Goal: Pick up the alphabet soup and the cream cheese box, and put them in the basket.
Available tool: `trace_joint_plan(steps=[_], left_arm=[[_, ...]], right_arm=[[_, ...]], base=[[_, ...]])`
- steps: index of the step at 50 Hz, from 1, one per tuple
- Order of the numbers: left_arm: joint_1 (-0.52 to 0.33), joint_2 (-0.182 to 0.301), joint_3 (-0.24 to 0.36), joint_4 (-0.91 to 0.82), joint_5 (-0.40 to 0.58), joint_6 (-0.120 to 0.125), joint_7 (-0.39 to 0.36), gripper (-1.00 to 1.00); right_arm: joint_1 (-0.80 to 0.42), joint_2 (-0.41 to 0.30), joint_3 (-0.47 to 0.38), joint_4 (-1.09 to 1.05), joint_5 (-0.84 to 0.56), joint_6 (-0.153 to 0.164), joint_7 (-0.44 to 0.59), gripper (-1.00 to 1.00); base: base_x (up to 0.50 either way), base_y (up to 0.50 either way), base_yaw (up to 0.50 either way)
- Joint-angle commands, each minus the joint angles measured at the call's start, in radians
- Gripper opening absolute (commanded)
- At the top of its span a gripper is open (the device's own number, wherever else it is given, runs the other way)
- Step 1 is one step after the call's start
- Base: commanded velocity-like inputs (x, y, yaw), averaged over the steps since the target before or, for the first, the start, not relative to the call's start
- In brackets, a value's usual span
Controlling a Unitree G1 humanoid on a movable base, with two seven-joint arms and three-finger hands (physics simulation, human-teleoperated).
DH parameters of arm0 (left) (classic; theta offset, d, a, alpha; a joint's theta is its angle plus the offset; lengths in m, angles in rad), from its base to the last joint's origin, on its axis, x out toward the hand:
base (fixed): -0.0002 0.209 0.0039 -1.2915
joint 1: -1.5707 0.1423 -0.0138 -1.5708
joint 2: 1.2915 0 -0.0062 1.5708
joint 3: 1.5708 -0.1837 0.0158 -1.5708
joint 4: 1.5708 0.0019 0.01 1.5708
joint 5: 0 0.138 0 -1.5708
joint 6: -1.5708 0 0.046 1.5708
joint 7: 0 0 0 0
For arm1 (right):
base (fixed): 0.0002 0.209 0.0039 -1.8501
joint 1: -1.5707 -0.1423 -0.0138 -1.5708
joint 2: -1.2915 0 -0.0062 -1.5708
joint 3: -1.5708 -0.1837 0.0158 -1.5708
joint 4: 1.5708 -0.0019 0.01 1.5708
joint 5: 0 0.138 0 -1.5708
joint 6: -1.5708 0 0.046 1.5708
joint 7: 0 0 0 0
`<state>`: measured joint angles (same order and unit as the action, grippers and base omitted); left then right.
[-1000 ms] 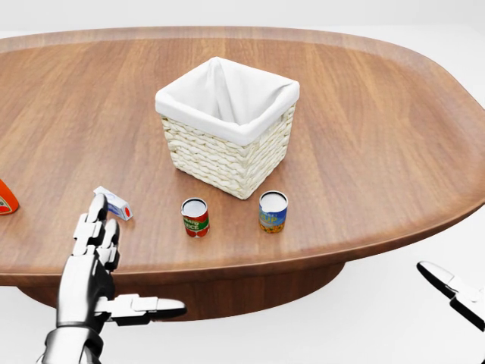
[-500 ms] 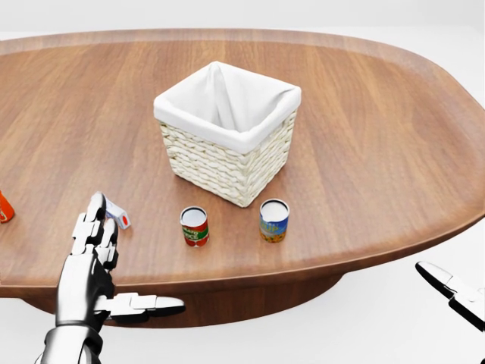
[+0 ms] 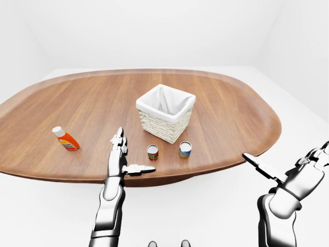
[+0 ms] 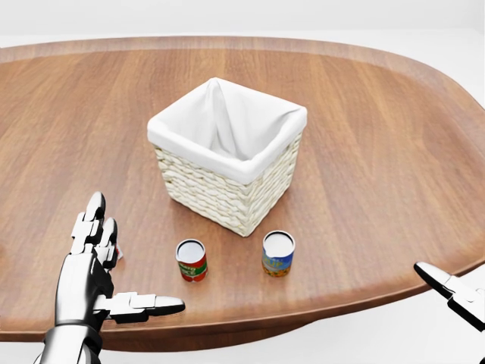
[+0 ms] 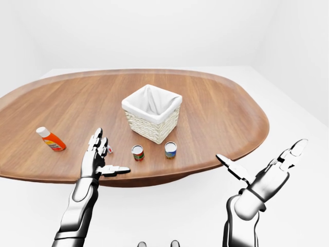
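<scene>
An orange bottle (image 3: 65,140) lies on the wooden table (image 3: 231,113), well left of a blue-labelled can (image 4: 277,254).

- L hand (image 4: 95,269): raised, palm side-on, two fingers (image 4: 93,220) straight & pointing up-view, thumb stuck out toward view right; spread wide, gripping nothing.
- L forearm rises from bottom edge of eye views, near vertical.
- R hand (image 5: 272,172): off to view right, fingers splayed, thumb reaching left; nothing held.
- R forearm angled up from bottom right.
</scene>
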<state>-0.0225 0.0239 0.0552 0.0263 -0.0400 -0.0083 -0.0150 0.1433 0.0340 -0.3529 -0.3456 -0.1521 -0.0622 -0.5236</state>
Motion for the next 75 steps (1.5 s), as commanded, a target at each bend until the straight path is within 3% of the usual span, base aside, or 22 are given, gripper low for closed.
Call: trace_joint_plan(steps=[1,23,37,39,49,52,53,54,59,75], left_arm=[[-0.002,0.0,0.0,0.007,0.002,-0.007,0.0,1.0],[0.001,0.0,0.001,0.002,0.001,-0.013,0.004,1.0],[0.005,-0.001,-0.001,-0.011,0.0,-0.002,0.004,1.0],[-0.001,0.0,0.001,0.004,0.0,-0.011,0.003,1.0],[0.002,-0.001,0.003,-0.01,-0.003,-0.001,0.006,1.0],[-0.004,0.0,0.014,-0.008,0.001,-0.013,0.028,1.0],[-0.008,0.0,0.028,-0.022,-0.023,0.005,0.032,1.0],[-0.008,0.001,0.028,-0.023,-0.026,0.006,0.033,1.0],[-0.015,0.006,0.017,0.015,-0.02,-0.014,0.03,1.0],[-0.012,0.005,0.016,0.006,-0.019,-0.006,0.026,1.0]], right_arm=[[-0.001,-0.001,0.001,0.008,-0.009,-0.008,0.0,1.0],[-0.002,-0.003,0.001,0.019,-0.01,-0.011,0.0,1.0],[-0.003,-0.005,0.003,0.025,-0.016,-0.014,0.0,1.0],[-0.001,-0.003,0.003,0.013,-0.016,-0.005,0.0,1.0],[-0.004,-0.005,0.005,0.021,-0.022,-0.009,0.0,1.0],[-0.002,-0.003,0.004,0.013,-0.021,-0.004,0.0,1.0],[-0.002,-0.003,0.004,0.014,-0.018,-0.005,0.0,1.0],[-0.002,-0.003,0.004,0.014,-0.017,-0.005,0.0,1.0],[-0.003,-0.005,0.001,0.026,-0.014,-0.016,0.0,1.0],[-0.004,-0.004,-0.003,0.019,-0.006,-0.004,0.0,1.0]], base=[[0.25,0.0,0.0],[0.25,0.0,0.0],[0.25,0.0,0.0],[0.25,0.04,0.0],[0.25,0.06,0.0],[0.26,0.1,0.0],[0.25,0.1,0.0],[0.25,0.1,0.0],[0.26,0.09,0.0],[0.25,0.05,0.0]])
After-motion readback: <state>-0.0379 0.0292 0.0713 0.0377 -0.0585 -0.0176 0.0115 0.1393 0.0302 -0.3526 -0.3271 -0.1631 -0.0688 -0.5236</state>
